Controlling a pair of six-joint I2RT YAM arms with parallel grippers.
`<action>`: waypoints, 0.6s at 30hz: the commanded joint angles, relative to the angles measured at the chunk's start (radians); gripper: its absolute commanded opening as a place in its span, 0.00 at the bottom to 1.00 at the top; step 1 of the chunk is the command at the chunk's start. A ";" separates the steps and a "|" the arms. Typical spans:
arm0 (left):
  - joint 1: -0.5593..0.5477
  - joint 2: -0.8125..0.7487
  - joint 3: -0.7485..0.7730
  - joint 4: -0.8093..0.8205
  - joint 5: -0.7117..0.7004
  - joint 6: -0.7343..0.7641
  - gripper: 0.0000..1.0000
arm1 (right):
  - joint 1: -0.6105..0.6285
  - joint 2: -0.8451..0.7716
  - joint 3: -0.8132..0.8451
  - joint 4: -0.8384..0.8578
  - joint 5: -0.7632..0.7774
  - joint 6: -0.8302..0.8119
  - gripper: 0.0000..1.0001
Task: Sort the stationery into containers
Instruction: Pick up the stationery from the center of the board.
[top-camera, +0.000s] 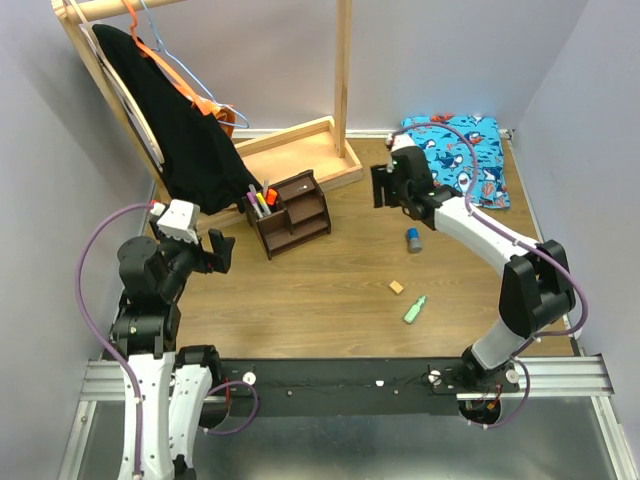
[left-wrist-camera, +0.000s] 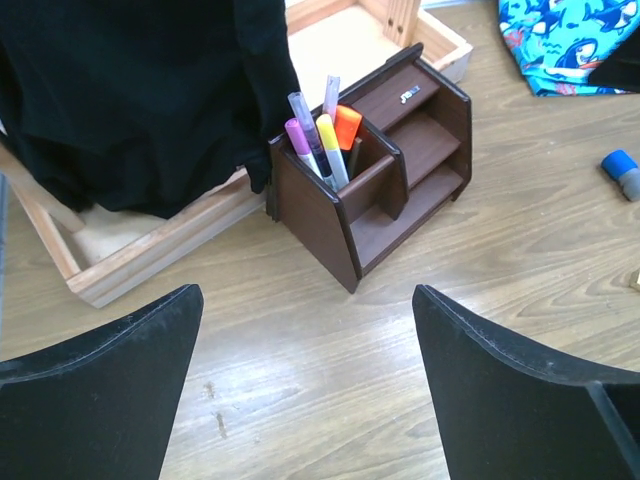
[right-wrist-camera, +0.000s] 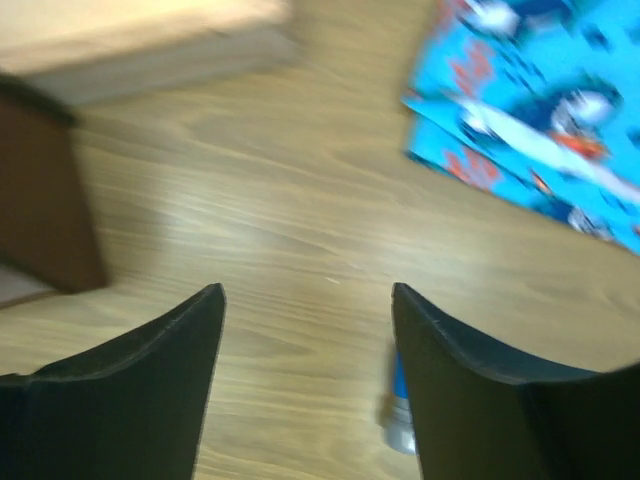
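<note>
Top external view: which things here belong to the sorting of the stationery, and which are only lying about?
Belong to the job: brown desk organiser, pens standing in its tall compartment, blue-topped tube, tan eraser cube, mint-green highlighter.

Only lying about: black garment, orange hanger, pale wooden rack base, blue shark-print cloth.

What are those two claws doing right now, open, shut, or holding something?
Left gripper: open, holding nothing.
Right gripper: open, holding nothing.
</note>
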 joint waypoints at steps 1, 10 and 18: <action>-0.001 0.079 0.047 0.044 0.046 -0.017 0.94 | -0.145 0.010 -0.062 -0.121 -0.052 -0.007 1.00; -0.001 0.168 0.047 0.060 0.037 0.015 0.94 | -0.213 0.082 -0.078 -0.175 -0.038 -0.086 0.89; -0.001 0.224 0.088 0.092 0.019 0.025 0.95 | -0.248 0.194 -0.048 -0.218 -0.017 0.039 0.75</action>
